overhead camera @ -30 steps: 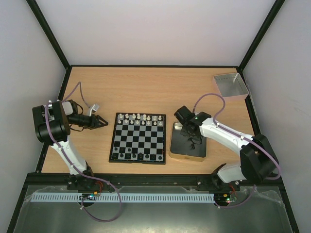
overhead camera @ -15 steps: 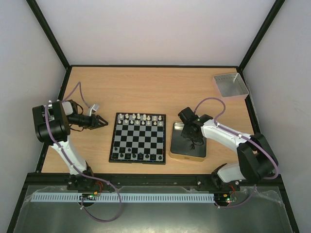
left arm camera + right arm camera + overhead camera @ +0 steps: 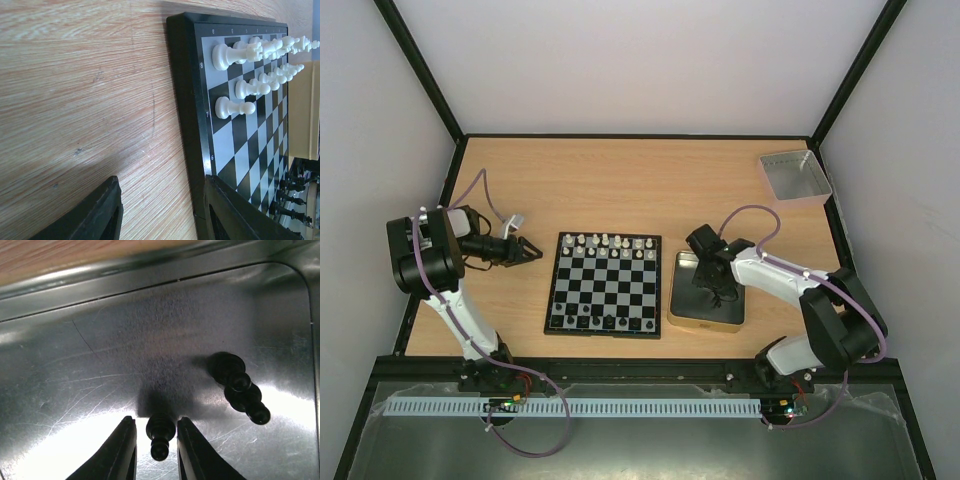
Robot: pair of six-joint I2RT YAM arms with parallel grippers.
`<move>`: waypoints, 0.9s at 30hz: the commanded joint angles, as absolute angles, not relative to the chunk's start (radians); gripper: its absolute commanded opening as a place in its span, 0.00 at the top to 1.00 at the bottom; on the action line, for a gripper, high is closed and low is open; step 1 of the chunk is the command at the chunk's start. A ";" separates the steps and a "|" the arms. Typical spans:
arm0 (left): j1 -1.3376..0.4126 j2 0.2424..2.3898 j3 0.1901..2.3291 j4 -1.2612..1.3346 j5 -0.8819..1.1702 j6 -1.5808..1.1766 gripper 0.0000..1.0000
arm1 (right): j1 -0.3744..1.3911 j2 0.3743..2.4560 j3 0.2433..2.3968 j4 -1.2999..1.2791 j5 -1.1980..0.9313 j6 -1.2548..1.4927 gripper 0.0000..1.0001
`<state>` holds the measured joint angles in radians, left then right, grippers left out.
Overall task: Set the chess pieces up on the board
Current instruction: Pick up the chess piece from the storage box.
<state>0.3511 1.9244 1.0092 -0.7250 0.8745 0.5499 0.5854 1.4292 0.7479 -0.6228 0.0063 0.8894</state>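
Inside the tin [image 3: 75, 380], a black pawn [image 3: 160, 432] stands between the slightly open jaws of my right gripper [image 3: 155, 422], not yet pinched, its long axis parallel to the fingers.

A gold-rimmed tin [image 3: 705, 325] sits near the table's [image 3: 620, 185] front edge, and a grey tray [image 3: 796, 175] occupies its far right corner.

top external: high above the near edge, looking down and forward over the whole tabletop [image 3: 620, 180]. left wrist: low and close beside the board [image 3: 240, 135], facing across it from its left edge. right wrist: very close, looking down into the gold-rimmed tin [image 3: 100, 340]. the top view takes in both board and tin.
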 commanded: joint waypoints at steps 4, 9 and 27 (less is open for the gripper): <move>0.354 2.017 0.963 -0.653 0.550 0.539 0.53 | 0.577 1.433 0.722 -0.606 0.023 0.875 0.90; 0.352 2.018 0.962 -0.644 0.539 0.528 0.53 | 0.577 1.438 0.741 -0.624 0.028 0.861 0.96; 0.354 2.013 0.960 -0.645 0.546 0.531 0.53 | 0.866 1.534 1.096 -0.808 0.147 0.960 0.96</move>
<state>0.3511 1.9259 1.0100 -0.7238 0.8757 0.5308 0.7788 1.4788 0.9928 -0.7300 0.0860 0.9047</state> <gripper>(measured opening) 0.471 0.045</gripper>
